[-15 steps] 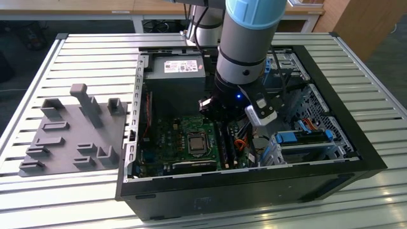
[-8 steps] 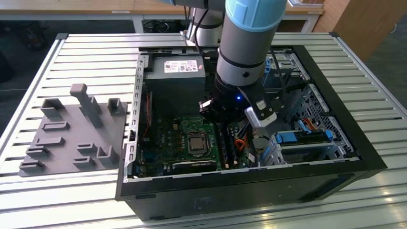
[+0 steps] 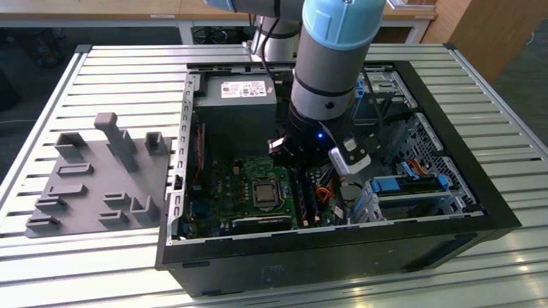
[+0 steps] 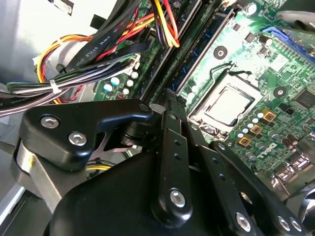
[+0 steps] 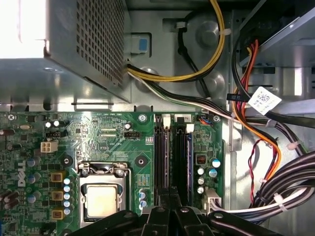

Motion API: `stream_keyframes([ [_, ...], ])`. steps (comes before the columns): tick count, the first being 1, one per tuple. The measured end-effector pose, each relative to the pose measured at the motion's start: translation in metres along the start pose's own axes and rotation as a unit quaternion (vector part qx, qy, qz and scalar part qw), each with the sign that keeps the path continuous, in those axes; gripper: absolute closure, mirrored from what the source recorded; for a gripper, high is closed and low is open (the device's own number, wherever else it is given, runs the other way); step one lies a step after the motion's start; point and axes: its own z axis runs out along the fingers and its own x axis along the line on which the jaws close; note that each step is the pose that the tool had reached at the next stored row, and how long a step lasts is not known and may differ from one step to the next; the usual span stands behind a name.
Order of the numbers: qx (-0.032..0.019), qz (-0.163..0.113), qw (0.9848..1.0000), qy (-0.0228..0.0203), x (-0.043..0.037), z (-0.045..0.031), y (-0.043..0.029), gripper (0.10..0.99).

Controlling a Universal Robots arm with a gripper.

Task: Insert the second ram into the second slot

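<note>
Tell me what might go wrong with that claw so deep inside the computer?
The claw sits right over the memory slots on the green motherboard; if a stick there is slightly misaligned, pushing could strain the slot or board. The bundled cables run close beside the claw's linkage and might snag. The uncovered processor socket lies beside the slots, so a sideways slip could perhaps touch it.

My arm [image 3: 330, 61] wears a pale-blue joint cap over grey tubing; the black gripper [image 4: 170, 105] linkage carries silver screws.
</note>
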Motion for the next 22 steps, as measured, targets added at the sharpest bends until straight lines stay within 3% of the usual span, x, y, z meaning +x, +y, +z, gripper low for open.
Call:
stream_keyframes([
  [11,0.0001,0.0,1.0,0.0001,-0.0001,0.0061,-0.0002,0.98],
  [15,-0.002,0.0,1.0,-0.0004,-0.0002,0.0021,0.0004,0.98],
  [22,-0.0005,0.0,1.0,0.0002,0.0001,-0.0088,0.0002,0.98],
])
